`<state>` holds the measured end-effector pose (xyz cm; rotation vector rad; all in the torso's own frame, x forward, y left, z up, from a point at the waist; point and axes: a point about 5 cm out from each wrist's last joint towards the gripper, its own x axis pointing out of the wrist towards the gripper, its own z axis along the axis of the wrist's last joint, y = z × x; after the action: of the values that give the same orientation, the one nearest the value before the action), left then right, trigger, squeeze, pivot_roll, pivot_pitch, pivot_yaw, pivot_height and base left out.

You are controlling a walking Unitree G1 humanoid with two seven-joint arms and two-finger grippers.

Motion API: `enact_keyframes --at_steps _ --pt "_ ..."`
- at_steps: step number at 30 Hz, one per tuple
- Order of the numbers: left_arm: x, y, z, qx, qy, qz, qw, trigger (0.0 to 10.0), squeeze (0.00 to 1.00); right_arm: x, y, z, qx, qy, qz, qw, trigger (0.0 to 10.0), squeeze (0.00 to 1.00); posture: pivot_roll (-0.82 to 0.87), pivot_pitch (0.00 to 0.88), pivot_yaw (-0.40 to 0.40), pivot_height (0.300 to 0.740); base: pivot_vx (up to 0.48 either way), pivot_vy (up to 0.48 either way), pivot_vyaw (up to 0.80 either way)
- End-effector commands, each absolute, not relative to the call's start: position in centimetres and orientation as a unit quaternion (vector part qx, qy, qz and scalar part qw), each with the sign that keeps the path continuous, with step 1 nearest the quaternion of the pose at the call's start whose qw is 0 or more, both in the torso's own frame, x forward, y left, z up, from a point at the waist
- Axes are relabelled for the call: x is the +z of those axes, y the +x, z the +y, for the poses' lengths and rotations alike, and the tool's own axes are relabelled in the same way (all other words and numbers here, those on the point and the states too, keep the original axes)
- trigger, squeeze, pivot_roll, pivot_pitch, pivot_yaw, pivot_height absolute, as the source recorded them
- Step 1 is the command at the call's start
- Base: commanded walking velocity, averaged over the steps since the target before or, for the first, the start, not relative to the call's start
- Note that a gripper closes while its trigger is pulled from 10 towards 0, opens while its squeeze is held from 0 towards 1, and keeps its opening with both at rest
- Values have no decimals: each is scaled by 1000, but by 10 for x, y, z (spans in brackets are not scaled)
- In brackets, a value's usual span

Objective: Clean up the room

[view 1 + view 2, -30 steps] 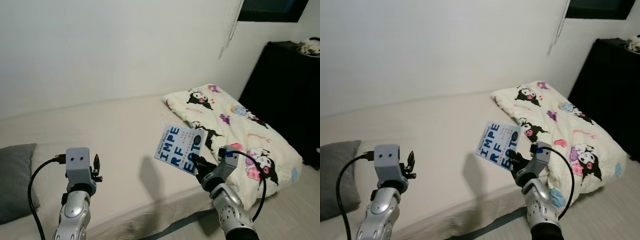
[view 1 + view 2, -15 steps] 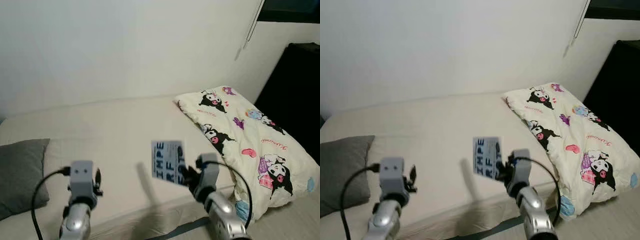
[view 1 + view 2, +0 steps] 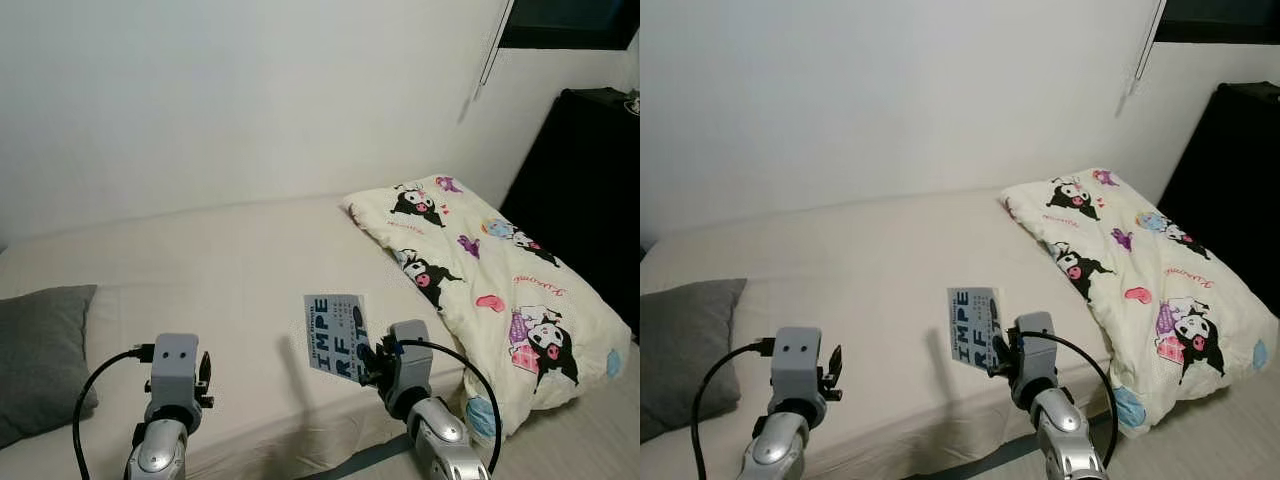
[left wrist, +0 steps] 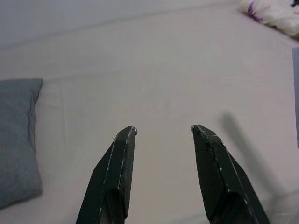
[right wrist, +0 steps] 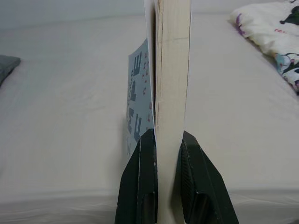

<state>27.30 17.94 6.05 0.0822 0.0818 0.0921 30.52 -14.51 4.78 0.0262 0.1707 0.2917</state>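
**Book held upright, turned away from the quilt**

Nearest, right gripper (image 5: 161,140) clamped on the lower edge of a book (image 3: 337,338), fingers pinching it between the covers' outer faces, page block seen edge-on in the right wrist view. Held upright above the near edge of the bed (image 3: 230,270), cover with big blue letters facing the head camera. Left gripper (image 4: 163,130) raised beside it, well apart, fingers spread with nothing between them.

Compared with a second ago: book swung from a tilted pose close to the patterned quilt (image 3: 480,280) to a more upright one further left, over bare sheet; whole scene shifted too, so camera turned as well. Probably means carrying the book off to a proper place, not setting it down yet.

Further back, grey pillow (image 3: 40,350) at the left end of the mattress, dark cabinet (image 3: 585,190) beyond the quilt, white wall (image 3: 250,90) behind.
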Motion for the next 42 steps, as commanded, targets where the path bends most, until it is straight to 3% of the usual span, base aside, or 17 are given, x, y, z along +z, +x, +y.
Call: enact_keyframes --at_steps 1,28,42 --pt "55 271 180 45 45 51 997 10000 0 54 309 -144 146 7 64 987 10000 0 1 69 -81 740 0 401 0" --pt "58 271 182 56 43 43 997 10000 0 57 312 -148 138 5 55 989 10000 0 3 79 -81 740 0 403 0" --pt "57 266 188 69 38 49 996 10000 0 58 314 -146 141 7 52 989 10000 0 10 86 -84 740 0 -377 0"
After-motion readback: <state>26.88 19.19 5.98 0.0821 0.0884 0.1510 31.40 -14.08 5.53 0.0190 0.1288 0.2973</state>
